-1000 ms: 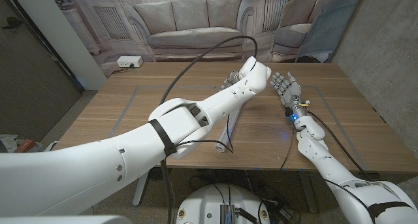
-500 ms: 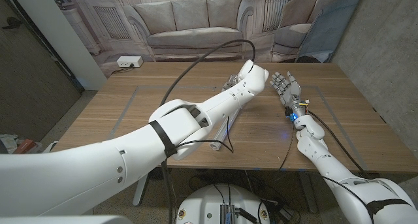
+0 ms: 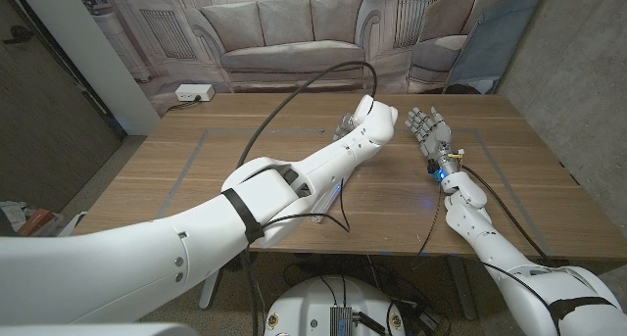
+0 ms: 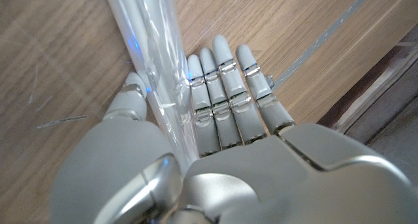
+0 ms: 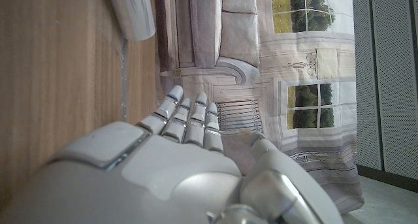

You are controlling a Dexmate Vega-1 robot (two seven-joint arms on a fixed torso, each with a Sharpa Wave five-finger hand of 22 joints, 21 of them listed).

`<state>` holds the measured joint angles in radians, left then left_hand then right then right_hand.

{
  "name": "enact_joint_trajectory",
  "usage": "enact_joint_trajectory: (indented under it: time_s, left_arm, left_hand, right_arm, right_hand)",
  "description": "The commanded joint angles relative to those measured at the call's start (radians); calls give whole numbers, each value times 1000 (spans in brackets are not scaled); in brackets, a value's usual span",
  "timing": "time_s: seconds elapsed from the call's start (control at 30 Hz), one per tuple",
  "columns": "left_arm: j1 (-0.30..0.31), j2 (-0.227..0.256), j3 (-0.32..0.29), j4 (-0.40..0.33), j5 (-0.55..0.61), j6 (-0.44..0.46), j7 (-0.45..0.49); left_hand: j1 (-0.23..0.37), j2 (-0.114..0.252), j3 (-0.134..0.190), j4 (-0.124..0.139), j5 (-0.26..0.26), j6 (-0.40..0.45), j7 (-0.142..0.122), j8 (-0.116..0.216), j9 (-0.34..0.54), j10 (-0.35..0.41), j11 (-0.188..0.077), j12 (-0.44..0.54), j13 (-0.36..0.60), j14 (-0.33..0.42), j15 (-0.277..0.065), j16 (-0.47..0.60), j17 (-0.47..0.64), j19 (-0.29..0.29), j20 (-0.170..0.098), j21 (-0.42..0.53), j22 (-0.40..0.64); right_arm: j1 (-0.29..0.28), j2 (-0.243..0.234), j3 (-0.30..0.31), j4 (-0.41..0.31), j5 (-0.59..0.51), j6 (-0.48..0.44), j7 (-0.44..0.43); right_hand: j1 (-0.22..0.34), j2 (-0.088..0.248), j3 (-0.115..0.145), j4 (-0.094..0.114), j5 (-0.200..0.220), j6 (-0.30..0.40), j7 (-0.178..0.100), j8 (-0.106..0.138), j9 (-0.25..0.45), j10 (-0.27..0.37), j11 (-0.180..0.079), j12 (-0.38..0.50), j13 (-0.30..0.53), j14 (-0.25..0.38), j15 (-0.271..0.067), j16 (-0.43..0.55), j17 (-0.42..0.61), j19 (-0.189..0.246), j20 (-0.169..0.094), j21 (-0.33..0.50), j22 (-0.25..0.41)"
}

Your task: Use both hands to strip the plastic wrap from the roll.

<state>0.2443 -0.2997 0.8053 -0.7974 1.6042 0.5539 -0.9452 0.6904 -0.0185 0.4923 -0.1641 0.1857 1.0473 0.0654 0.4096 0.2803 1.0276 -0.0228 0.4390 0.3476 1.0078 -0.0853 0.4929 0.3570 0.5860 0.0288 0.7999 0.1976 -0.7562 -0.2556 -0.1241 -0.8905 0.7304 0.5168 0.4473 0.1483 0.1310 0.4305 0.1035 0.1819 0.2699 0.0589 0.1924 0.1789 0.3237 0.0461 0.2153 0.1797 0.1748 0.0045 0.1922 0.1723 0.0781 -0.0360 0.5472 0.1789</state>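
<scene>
Two white robot hands over the brown wooden table (image 3: 196,169). Left hand (image 4: 215,119) grips the long clear plastic-wrapped roll (image 4: 147,54) between thumb and straight fingers near table centre; in the head view the left arm hides most of the roll. Right hand (image 3: 431,132) stands upright just right of it, fingers spread, holding nothing. Left arm's wrist is cut off in the right wrist view.

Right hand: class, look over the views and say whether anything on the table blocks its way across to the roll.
Nothing visible does. The right hand is open above bare table, apart from the roll, which the left hand holds between thumb and fingers. Only the left forearm lies alongside.
</scene>
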Motion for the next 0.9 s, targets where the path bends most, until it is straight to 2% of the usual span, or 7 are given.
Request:
enact_joint_trajectory:
  time_s: [0.03,0.27,0.33,0.5,0.57,0.83,0.9]
  left_arm:
    - [34,21,-19,-26,-37,42,33]
    - [34,34,-6,-46,-40,23,20]
    - [73,53,-18,-113,-46,44,60]
    - [31,28,-9,-18,-50,40,12]
    - [38,31,-12,-25,-54,45,21]
    - [38,35,-19,-49,-72,49,7]
    - [1,12,-12,21,-75,35,-19]
  left_hand:
    - [210,188,56,10,3,32,-18,23,28,71,-57,23,30,78,-102,14,36,4,-2,14,6]
    - [226,192,60,18,2,17,-12,44,53,69,-56,43,59,69,-102,16,66,2,-3,26,8]
    - [232,195,63,20,0,6,-6,49,63,64,-55,47,68,66,-101,16,76,0,-2,30,9]
    - [215,158,47,33,-7,1,-11,73,86,50,-58,59,93,60,-100,10,95,13,-16,48,8]
    - [171,105,22,49,-12,-56,7,48,70,4,-35,43,94,32,-82,-20,93,18,-18,61,5]
    - [120,72,21,72,-8,-138,47,-35,13,-66,1,-15,46,-4,-55,-81,58,12,-4,73,-5]
    - [103,65,17,80,-8,-157,53,-54,1,-82,8,-28,37,-20,-43,-96,46,9,2,74,-6]
  right_arm:
    - [-8,-9,-4,-19,-9,3,-19]
    - [-6,-8,-8,-20,-8,6,-18]
    - [-6,-9,-9,-21,-9,4,-20]
    - [-10,-10,-10,-30,-8,5,-24]
    - [-13,-11,-11,-35,-8,4,-27]
    - [-13,-11,-14,-37,-6,0,-29]
    - [-12,-11,-15,-35,-7,3,-29]
  right_hand:
    - [0,23,2,4,3,7,1,0,4,14,1,4,3,11,-2,-2,0,5,-19,-2,4]
    - [0,24,3,5,3,10,1,1,4,17,1,5,3,13,-3,-3,0,8,-20,-3,4]
    - [0,24,4,5,3,11,1,1,4,18,1,5,3,14,-4,-3,0,9,-20,-3,4]
    - [-1,24,4,5,3,11,1,1,4,17,0,4,3,13,-4,-4,0,10,-20,-4,5]
    - [0,23,5,5,3,11,1,0,4,18,-1,4,3,14,-4,-4,0,10,-21,-5,5]
    - [-1,23,5,6,3,12,0,0,5,18,1,3,3,16,-5,-4,0,11,-22,-7,5]
    - [-1,23,5,6,3,12,2,0,5,18,1,3,3,16,-4,-5,0,12,-20,-7,5]
